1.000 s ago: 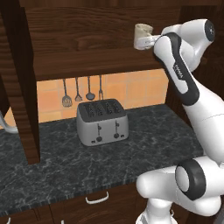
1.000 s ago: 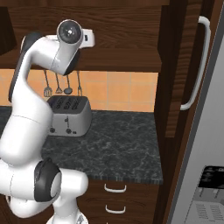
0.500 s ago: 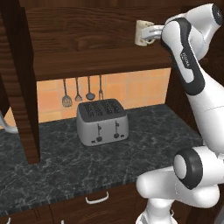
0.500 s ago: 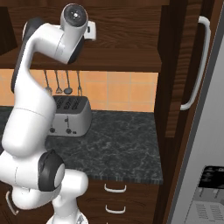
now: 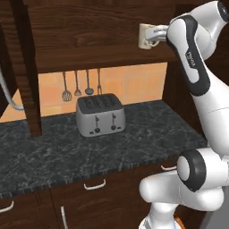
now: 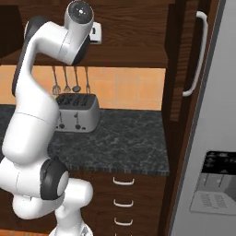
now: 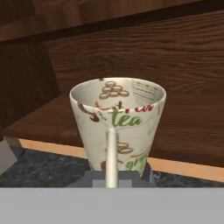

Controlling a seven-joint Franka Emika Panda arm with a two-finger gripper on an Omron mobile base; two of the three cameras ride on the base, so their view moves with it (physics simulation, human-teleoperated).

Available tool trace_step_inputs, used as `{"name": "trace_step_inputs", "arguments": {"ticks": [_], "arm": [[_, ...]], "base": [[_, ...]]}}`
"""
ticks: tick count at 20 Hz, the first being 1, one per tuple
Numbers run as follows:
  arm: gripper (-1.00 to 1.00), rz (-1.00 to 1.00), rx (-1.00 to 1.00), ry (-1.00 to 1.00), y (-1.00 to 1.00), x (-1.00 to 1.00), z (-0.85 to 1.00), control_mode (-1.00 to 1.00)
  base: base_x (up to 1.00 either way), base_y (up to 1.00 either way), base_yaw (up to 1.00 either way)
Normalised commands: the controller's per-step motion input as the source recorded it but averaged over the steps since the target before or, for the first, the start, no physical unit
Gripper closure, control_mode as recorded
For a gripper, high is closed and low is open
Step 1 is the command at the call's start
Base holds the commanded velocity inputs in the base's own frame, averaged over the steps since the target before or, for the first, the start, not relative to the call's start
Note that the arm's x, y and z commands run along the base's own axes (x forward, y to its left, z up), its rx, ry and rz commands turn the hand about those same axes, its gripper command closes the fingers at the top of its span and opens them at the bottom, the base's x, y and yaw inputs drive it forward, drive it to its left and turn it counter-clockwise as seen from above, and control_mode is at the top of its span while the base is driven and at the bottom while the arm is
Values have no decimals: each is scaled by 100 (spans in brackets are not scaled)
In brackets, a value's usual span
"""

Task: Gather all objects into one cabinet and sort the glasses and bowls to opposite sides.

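Field note, from the remote desk. The gripper (image 5: 151,39) had its jaws clenched tight on the thin handle of the cream mug (image 7: 117,124), holding it upright in the air in front of the cabinet shelf (image 5: 96,56), up at shelf height above the toaster (image 5: 99,114). The mug's base was clear of the plank.

Handling, my judgement: the mug looked rigid, glazed and light, likely slick and chip-prone. The handle was the only purchase; a pinch there leaves the body free to swing, so I'd move slowly and keep it level.

Contents: the hand view looked into the mug's mouth and I saw printed pattern on the inner wall, nothing inside. The shelf stretch in sight behind it was bare wood.
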Motion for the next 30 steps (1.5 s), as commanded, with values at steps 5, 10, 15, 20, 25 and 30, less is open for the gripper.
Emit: {"name": "trace_step_inputs", "arguments": {"ticks": [5,10,15,20,25,30], "arm": [[100,0,0,0,0,0,0,100],[100,0,0,0,0,0,0,100],[100,0,0,0,0,0,0,100],[100,0,0,0,0,0,0,100],[100,0,0,0,0,0,0,100],[100,0,0,0,0,0,0,100]], "base": [[-100,25,0],[-100,37,0],[-87,97,0],[-51,57,0],[-45,77,1],[-34,100,12]]}}
